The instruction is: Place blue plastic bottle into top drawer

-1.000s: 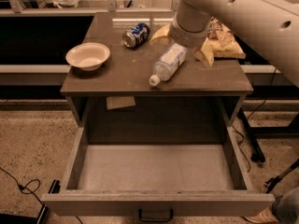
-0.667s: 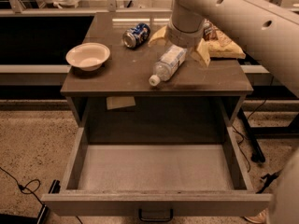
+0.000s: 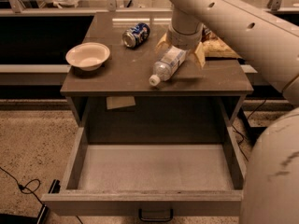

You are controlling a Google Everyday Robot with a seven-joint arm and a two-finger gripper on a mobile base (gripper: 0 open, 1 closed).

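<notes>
The blue plastic bottle (image 3: 166, 66), clear with a white cap and a pale label, lies on its side on the cabinet top (image 3: 121, 73), with its cap pointing front-left. My gripper (image 3: 180, 53) hangs from the big cream arm right over the bottle's rear end. Its tan fingers (image 3: 200, 55) stand on either side of the bottle, open, with a gap to the bottle. The top drawer (image 3: 154, 167) is pulled fully out below the cabinet top. Its flat grey bottom is bare and its dark handle (image 3: 155, 215) shows at the front.
A white bowl (image 3: 88, 56) sits at the left of the cabinet top. A blue soda can (image 3: 136, 34) lies at the back. A yellowish snack bag (image 3: 219, 48) lies at the right behind the arm. Cables run along the floor at the left. My own arm fills the right side.
The arm and gripper have shifted a little to the left over the bottle. The bottle, bowl, can and drawer have not moved.
</notes>
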